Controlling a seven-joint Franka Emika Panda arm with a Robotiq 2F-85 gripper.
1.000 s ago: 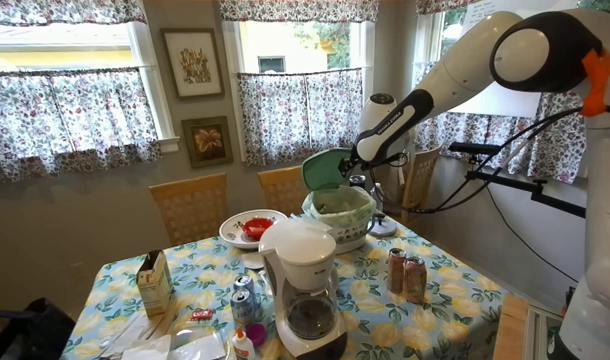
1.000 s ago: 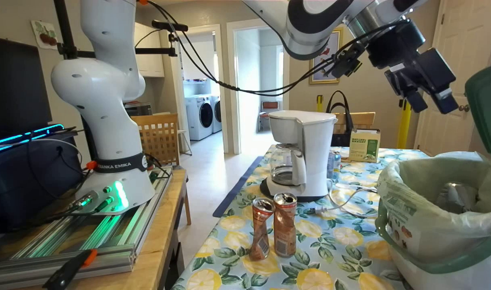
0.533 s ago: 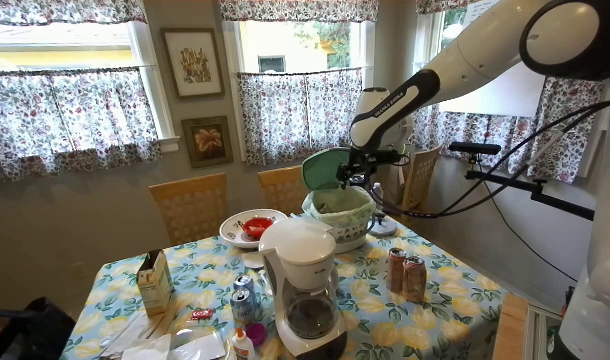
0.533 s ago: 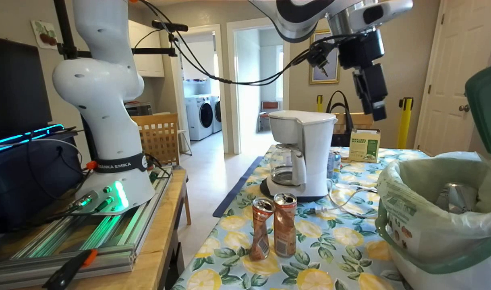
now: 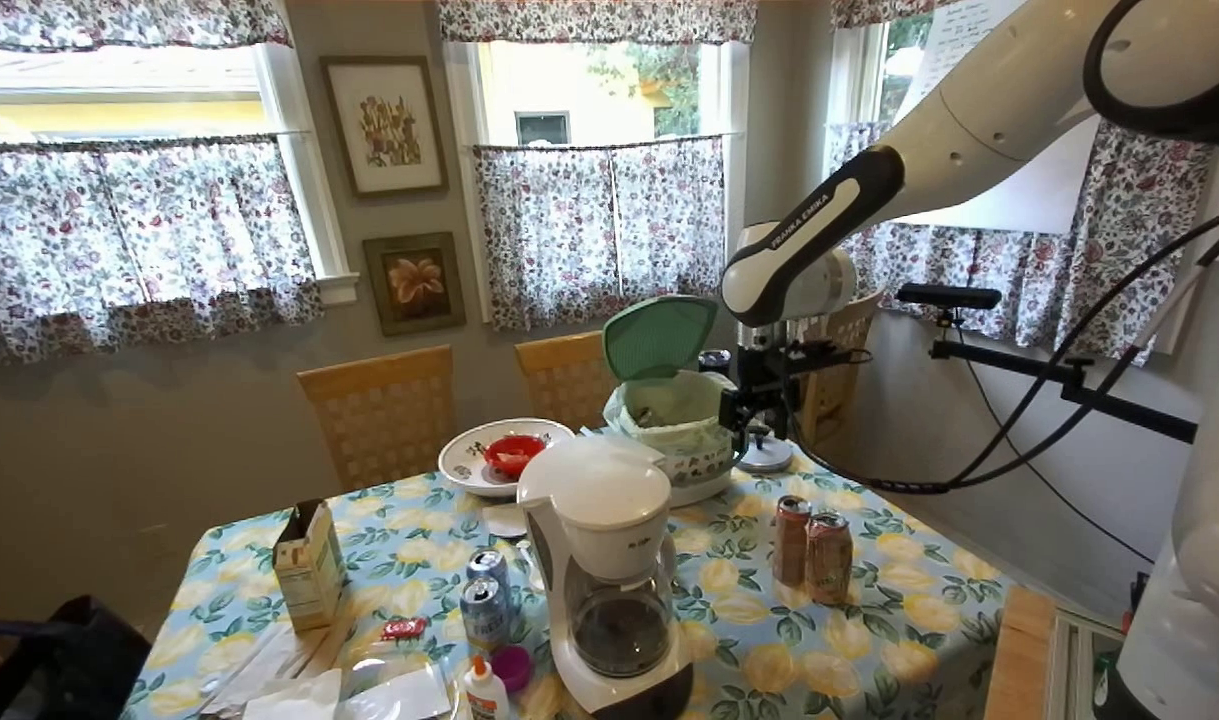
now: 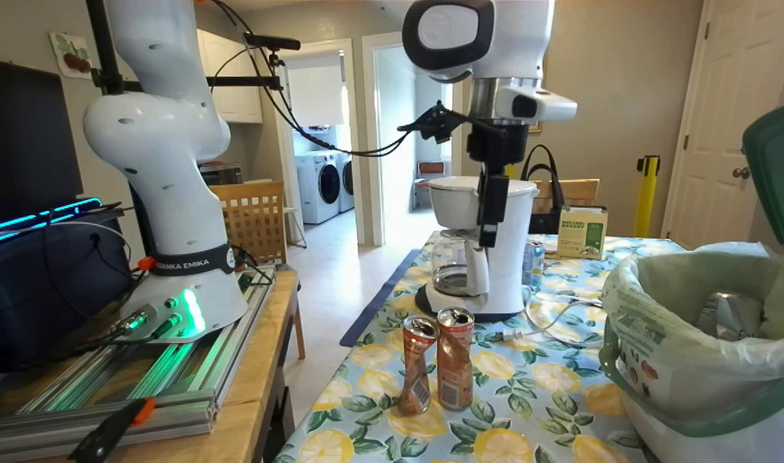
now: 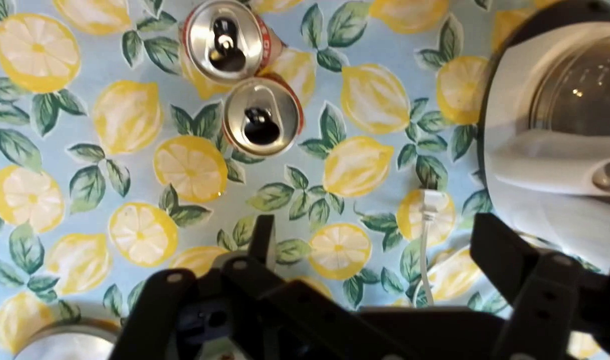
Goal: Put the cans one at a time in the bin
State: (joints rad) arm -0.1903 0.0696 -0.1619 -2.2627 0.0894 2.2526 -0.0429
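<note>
Two orange-brown cans, one (image 5: 791,545) and another (image 5: 829,565), stand upright side by side on the table. They also show in the wrist view, one (image 7: 224,42) at the top and one (image 7: 262,116) below it. Two blue-silver cans (image 5: 484,615) stand on the far side of the coffee maker; one partly shows (image 6: 533,260). The bin (image 6: 662,360) has a pale liner and its green lid (image 6: 777,167) is raised. A silvery can (image 6: 729,315) lies inside. My gripper (image 7: 377,242) is open and empty, pointing down above the table, beside the orange-brown cans; it shows in both exterior views (image 5: 744,430) (image 6: 488,235).
The white coffee maker (image 5: 609,510) stands mid-table, close to the gripper's side, with its cord and plug (image 7: 432,202) on the cloth. A tan carton (image 5: 309,570), a plate (image 5: 459,460) with a red bowl (image 5: 514,455), and a silver pot lid (image 5: 766,457) are also on the table.
My gripper has moved away from the bin and down, towards the coffee maker and cans. It has turned from tilted to pointing straight down. The cans and bin have not moved.
</note>
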